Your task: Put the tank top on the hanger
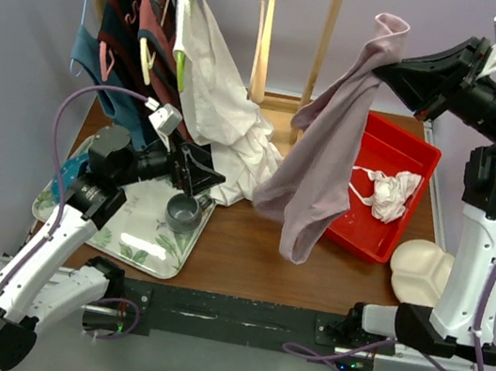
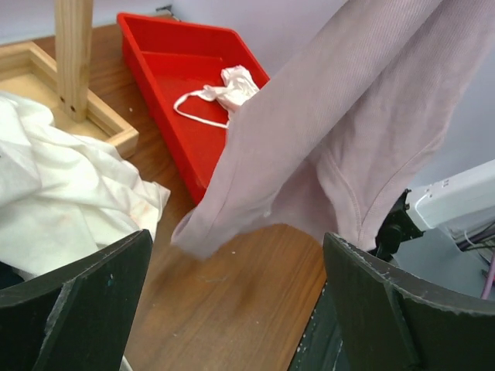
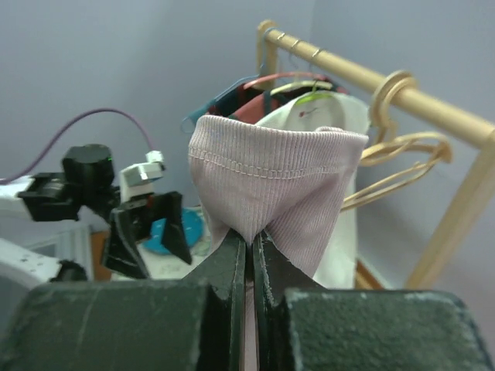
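My right gripper (image 1: 384, 67) is shut on the mauve-pink tank top (image 1: 333, 133) and holds it high; the fabric hangs down over the table's middle. In the right wrist view the jaws (image 3: 251, 243) pinch a folded hem of the tank top (image 3: 271, 185). The pale wooden hanger (image 1: 264, 36) hangs on the rack's rail, left of the tank top; it also shows in the right wrist view (image 3: 402, 151). My left gripper (image 1: 203, 178) is open and empty, well above the table, pointing at the hanging tank top (image 2: 340, 147).
A red bin (image 1: 391, 186) holds a small white-and-pink garment (image 1: 388, 192). A white shirt (image 1: 219, 104) and dark clothes (image 1: 134, 43) hang on the rack. A floral tray (image 1: 138, 243) carries a grey cup (image 1: 183, 212). A cream object (image 1: 420, 269) lies right.
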